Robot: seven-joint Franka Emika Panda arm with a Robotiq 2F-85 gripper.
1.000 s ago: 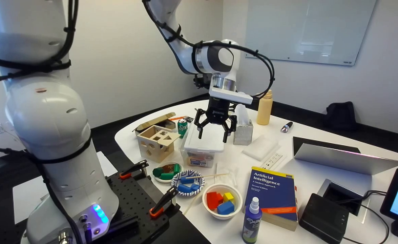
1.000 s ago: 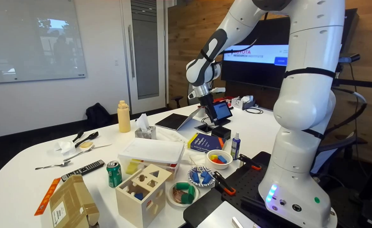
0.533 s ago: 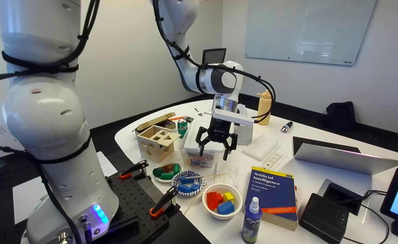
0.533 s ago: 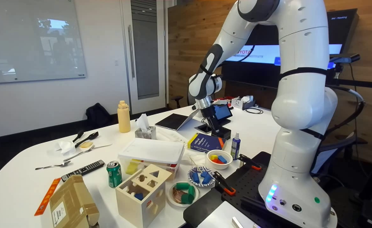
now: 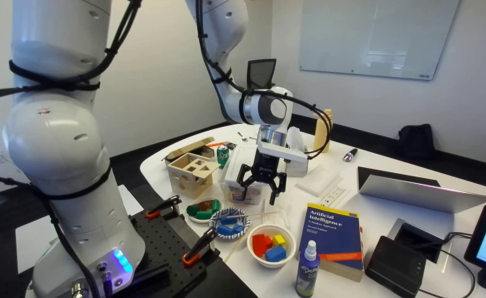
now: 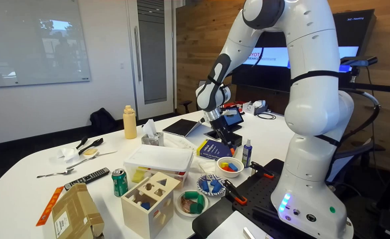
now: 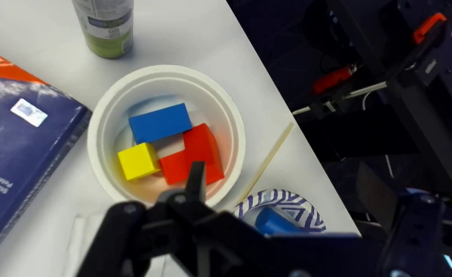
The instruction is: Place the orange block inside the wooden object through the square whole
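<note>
We saw the gripper [image 5: 258,198] hang, jaws wide and empty, near the white bowl [image 7: 96,134], where what we took for the orange block [image 7: 173,167] lay between a yellow cube [image 7: 135,161] and a larger red piece [image 7: 200,146]. Such crowding, we judged, risked a double grasp or a finger catching the rim, with the wooden object [image 6: 145,217] standing well apart.

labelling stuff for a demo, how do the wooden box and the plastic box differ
The wooden box is pale and opaque; the plastic box has see-through walls. The wooden box has shaped holes in its top and a side, while the plastic box's lid shows none. The wooden box is partly open on top; the plastic box is covered by its lid. Both stand on the white table with coloured pieces visible inside.
</note>
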